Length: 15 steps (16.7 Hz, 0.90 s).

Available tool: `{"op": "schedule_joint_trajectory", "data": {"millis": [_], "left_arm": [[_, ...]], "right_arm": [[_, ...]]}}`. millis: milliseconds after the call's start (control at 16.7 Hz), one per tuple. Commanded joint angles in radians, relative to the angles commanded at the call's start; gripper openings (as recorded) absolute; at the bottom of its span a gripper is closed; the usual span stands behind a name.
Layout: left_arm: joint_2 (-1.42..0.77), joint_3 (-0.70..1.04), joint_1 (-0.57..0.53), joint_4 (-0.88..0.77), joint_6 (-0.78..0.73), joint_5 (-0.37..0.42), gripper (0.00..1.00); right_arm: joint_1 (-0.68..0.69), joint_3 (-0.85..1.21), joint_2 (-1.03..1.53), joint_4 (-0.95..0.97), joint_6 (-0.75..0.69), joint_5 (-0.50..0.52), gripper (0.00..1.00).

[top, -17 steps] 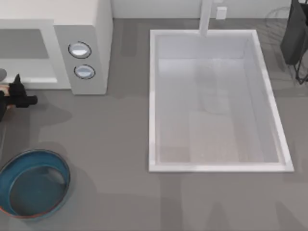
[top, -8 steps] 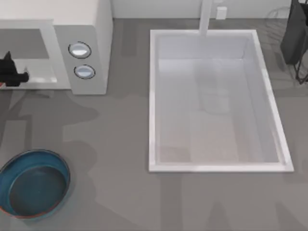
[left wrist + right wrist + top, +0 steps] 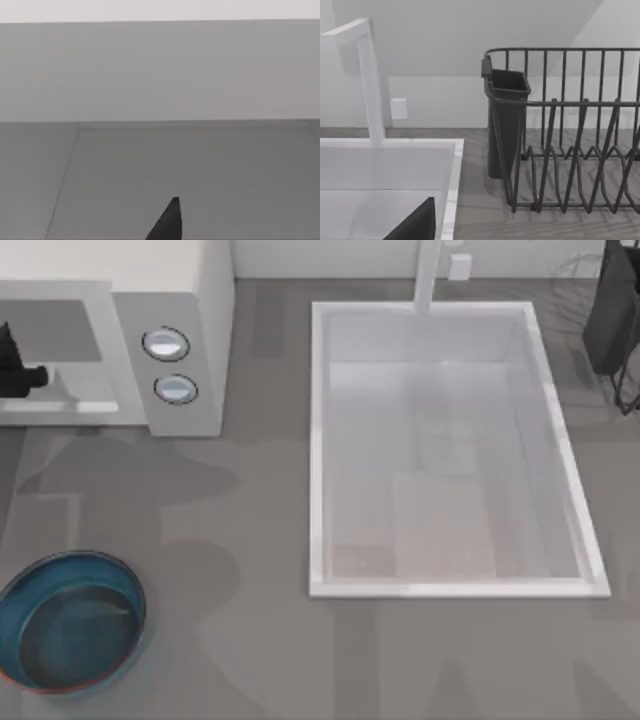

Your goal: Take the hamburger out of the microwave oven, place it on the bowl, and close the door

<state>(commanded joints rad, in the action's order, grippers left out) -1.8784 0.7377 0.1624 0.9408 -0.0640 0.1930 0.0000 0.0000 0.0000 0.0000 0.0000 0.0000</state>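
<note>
The white microwave oven (image 3: 185, 300) stands at the back left, its two silver knobs (image 3: 166, 344) on the grey side panel. My left gripper (image 3: 18, 375) hovers at the far left edge, level with the front of the cavity (image 3: 55, 332). The left wrist view looks at flat grey inner walls (image 3: 160, 75), with a black part of that gripper (image 3: 167, 222) low in the picture. The dark teal bowl (image 3: 30, 585) sits at the front left with nothing in it. The hamburger is out of view, and I cannot make out the door. My right arm (image 3: 612, 315) stays parked in front of the dish rack.
A large white sink basin (image 3: 318, 440) with a white tap (image 3: 430, 275) fills the middle and right of the table. A dark wire dish rack (image 3: 570, 150) with a dark cutlery holder (image 3: 506, 120) stands at the back right, beyond my right gripper (image 3: 415, 225).
My left gripper has moved from the table in front of the microwave back toward the cavity and further left. A tan patch seen beside it one second ago has gone from view.
</note>
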Motion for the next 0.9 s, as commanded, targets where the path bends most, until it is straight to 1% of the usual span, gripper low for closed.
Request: {"op": "schedule_joint_trajectory", "data": {"millis": [120, 240, 420, 540, 660, 900], "left_arm": [[-0.003, -0.002, -0.001, 0.003, -0.002, 0.000, 0.00], [-0.003, 0.014, -0.011, -0.026, 0.027, -0.010, 0.00], [-0.004, 0.076, -0.052, -0.146, 0.148, -0.052, 0.00], [-0.006, 0.139, -0.095, -0.277, 0.284, -0.095, 0.00], [-0.009, 0.212, -0.147, -0.439, 0.455, -0.147, 0.00], [-0.030, 0.373, -0.273, -0.836, 0.883, -0.273, 0.00]], "right_arm": [[0.000, 0.000, 0.000, 0.000, 0.000, 0.000, 1.00], [0.000, 0.000, 0.000, 0.000, 0.000, 0.000, 1.00], [0.000, 0.000, 0.000, 0.000, 0.000, 0.000, 1.00], [0.000, 0.000, 0.000, 0.000, 0.000, 0.000, 1.00], [0.000, 0.000, 0.000, 0.000, 0.000, 0.000, 1.00], [0.000, 0.000, 0.000, 0.000, 0.000, 0.000, 1.00]]}}
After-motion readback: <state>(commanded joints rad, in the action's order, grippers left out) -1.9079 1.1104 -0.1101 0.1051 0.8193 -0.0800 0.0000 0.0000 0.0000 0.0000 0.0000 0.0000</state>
